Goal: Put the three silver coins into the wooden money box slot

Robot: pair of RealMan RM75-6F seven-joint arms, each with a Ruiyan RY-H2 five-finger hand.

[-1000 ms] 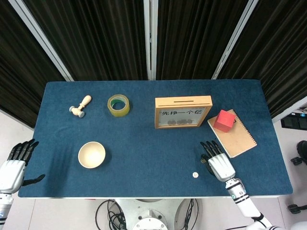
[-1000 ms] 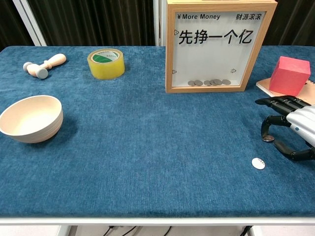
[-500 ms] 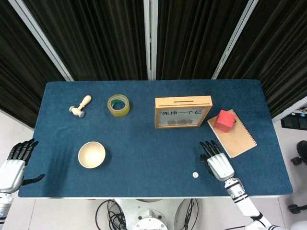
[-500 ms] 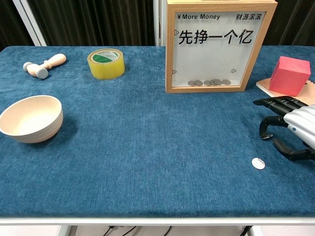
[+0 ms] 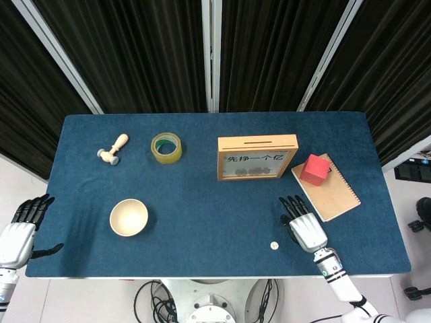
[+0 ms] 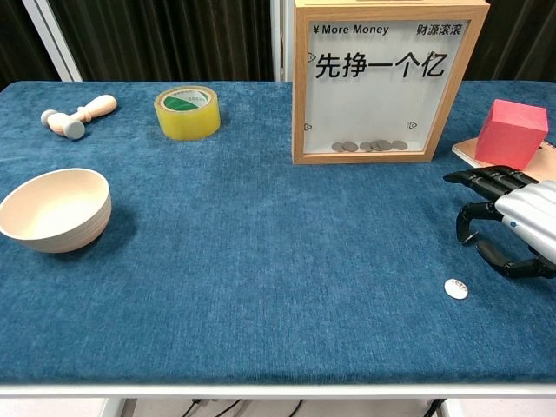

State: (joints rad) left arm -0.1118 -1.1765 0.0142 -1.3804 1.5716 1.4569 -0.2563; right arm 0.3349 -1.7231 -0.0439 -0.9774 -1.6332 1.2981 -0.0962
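Silver coin (image 6: 455,288) beside right robot hand (image 6: 512,221)

Both views are evenly and brightly lit from overhead. A soft shadow is cast beside the bowl (image 6: 54,210) toward 3 o'clock. Focus is sharp throughout; mild glare is seen on the box (image 6: 379,82) pane.
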